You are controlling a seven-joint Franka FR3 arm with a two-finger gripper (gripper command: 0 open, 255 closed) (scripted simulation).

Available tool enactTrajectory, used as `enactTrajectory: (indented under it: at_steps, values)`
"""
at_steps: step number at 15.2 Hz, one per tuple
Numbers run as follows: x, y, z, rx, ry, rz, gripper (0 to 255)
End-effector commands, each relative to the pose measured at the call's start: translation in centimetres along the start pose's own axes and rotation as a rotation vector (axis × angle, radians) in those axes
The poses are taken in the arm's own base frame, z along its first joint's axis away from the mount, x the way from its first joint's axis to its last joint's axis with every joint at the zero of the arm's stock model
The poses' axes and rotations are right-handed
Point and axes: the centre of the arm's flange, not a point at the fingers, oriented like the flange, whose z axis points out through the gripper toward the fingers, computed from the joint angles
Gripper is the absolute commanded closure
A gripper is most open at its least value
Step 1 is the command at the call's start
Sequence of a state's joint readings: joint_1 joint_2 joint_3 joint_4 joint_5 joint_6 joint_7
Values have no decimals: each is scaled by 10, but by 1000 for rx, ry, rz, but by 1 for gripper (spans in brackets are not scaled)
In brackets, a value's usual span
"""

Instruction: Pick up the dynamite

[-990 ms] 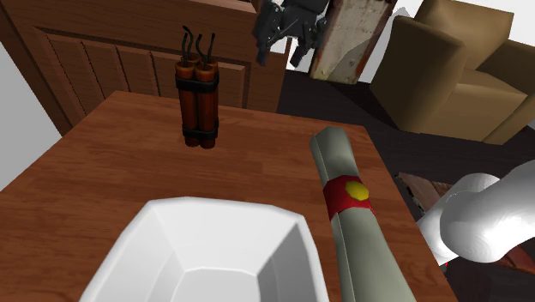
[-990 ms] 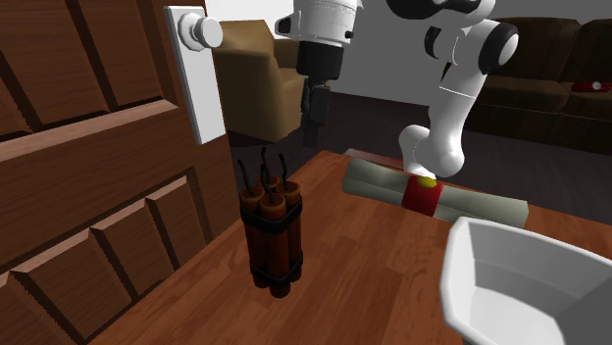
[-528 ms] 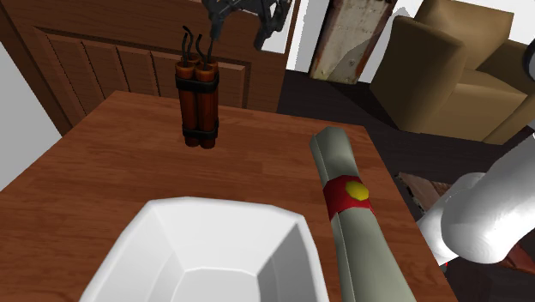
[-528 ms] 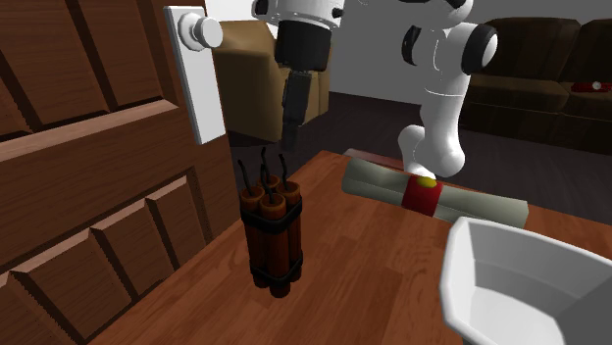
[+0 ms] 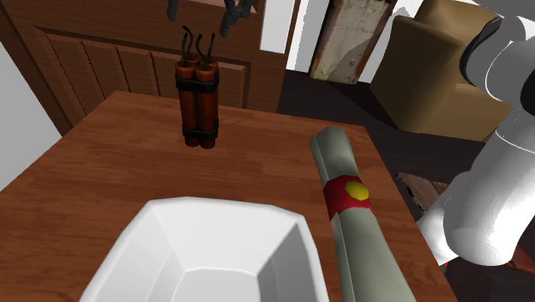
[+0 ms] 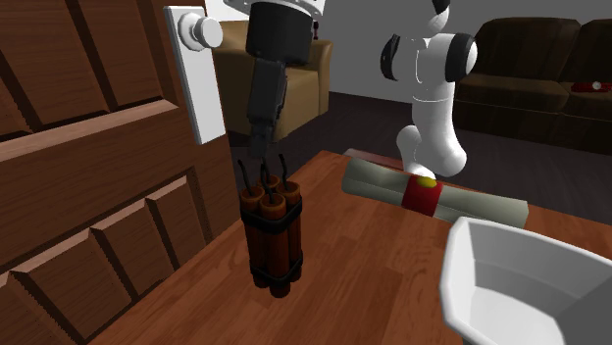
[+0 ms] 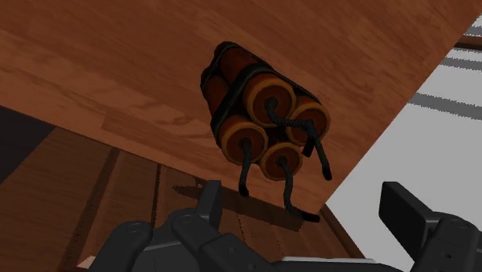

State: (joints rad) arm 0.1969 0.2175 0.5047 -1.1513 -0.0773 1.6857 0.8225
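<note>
My jaws: spread apart, grasping nothing, hanging just over the dynamite [image 6: 273, 240].
Dynamite: upright on the counter [image 5: 86, 172], near its edge by the wooden door [image 6: 88, 176].
Scroll [image 5: 347, 196]: well apart, beside white bowl [image 5: 171, 249].

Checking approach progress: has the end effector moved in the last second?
Yes. In the second exterior view the end effector moved to that view's left and down, now just above the dynamite.
</note>
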Motion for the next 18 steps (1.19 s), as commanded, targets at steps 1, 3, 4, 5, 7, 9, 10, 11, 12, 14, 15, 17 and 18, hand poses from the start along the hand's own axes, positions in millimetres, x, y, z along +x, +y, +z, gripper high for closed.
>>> enactTrajectory:
  at_steps: [1, 3, 4, 5, 7, 9, 10, 11, 12, 14, 15, 17, 18]
  values:
    - [-3, 1, 10, 2, 1, 1, 0]
    - [-5, 4, 19, 2, 1, 1, 0]
    - [-6, 6, 24, 2, 1, 1, 0]
    - [-7, 6, 27, 2, 1, 1, 0]
    - [-7, 8, 27, 1, 1, 1, 255]
    - [-7, 8, 28, 1, 1, 1, 255]
    - [-7, 8, 28, 1, 1, 1, 255]
    - [-7, 8, 28, 1, 1, 1, 255]
    - [-7, 8, 28, 1, 1, 1, 255]
    - [-6, 8, 28, 1, 1, 1, 255]
    - [-6, 8, 29, 2, 1, 1, 255]
    - [-5, 5, 22, 2, 1, 1, 255]
    - [-4, 4, 17, 2, 1, 1, 255]
